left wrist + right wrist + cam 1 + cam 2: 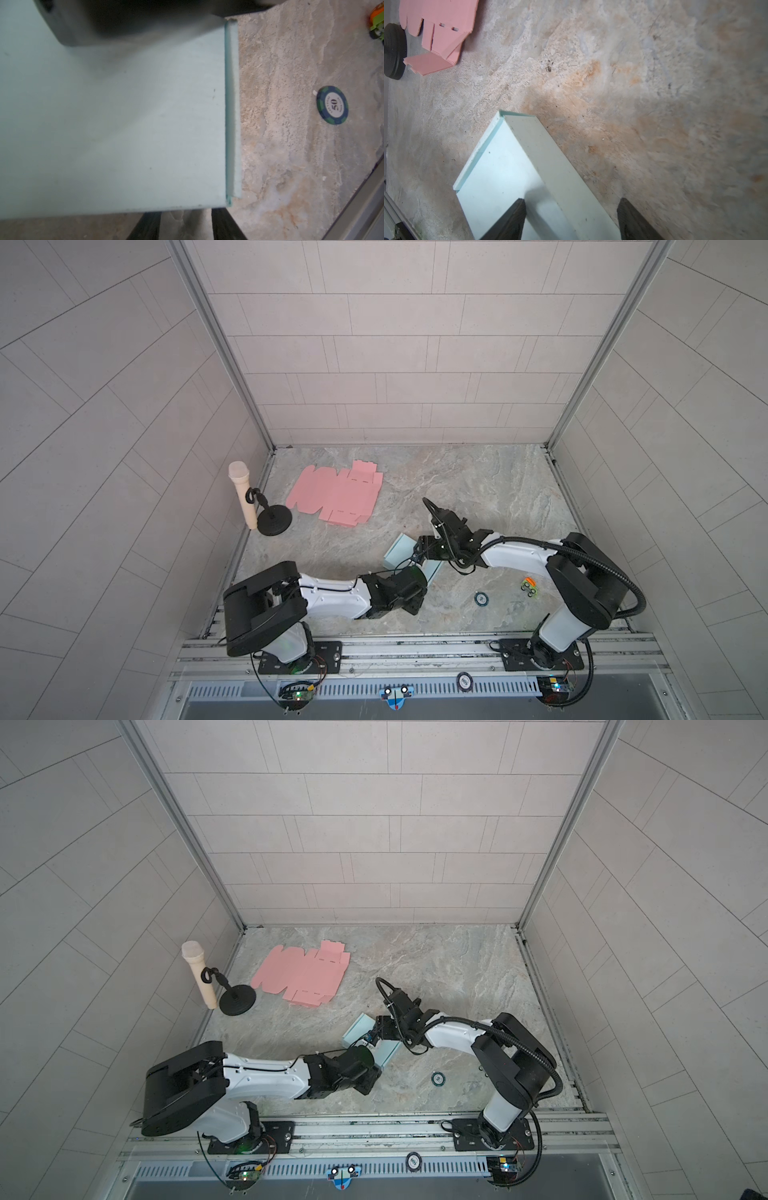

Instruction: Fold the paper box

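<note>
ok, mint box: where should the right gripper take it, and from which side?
I'd take the mint box by its raised long side wall, from above, one finger inside and one outside. The wall stands thin above the base panel, which lies flat and gives no edge to pinch. The right gripper straddles that wall, jaws open.

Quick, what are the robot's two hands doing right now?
Left gripper: open, fingers apart, tips hidden by the blue box.
Right gripper: open, fingers either side of the box's wall, holding nothing.
</note>
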Robot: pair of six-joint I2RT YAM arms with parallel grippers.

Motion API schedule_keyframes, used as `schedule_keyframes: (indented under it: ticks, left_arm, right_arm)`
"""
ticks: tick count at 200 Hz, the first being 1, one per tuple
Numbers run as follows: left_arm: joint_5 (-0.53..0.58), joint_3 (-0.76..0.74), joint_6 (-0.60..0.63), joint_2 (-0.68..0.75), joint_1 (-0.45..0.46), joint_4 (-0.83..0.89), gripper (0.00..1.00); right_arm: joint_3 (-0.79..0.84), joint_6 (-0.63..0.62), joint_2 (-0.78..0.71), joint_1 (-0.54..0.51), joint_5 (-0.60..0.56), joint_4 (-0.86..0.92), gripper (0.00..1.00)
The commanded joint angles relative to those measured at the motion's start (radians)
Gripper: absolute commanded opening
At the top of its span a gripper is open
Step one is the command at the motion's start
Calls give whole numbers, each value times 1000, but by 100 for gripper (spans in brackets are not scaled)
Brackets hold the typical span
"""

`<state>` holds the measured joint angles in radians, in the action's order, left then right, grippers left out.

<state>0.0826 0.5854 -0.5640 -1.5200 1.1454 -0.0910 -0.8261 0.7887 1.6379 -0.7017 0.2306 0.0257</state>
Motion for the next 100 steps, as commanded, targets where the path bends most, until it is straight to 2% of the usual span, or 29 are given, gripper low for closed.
schedule_keyframes:
  ticks: [1,30,64,100]
  left_arm:
    - [48,46,43,-51,-31,-15,42]
    - [18,41,79,-55,-35,-65,42]
    - [-42,-7,135,-18,-34,-165,48]
    - [-69,-13,112,10,-41,-135,49]
  right_arm:
    - [27,44,11,-76,73,52,72]
    - [39,65,11,-97,87,34,72]
    - [41,74,3,-105,73,34,71]
    - [17,54,-9,-105,11,90,71]
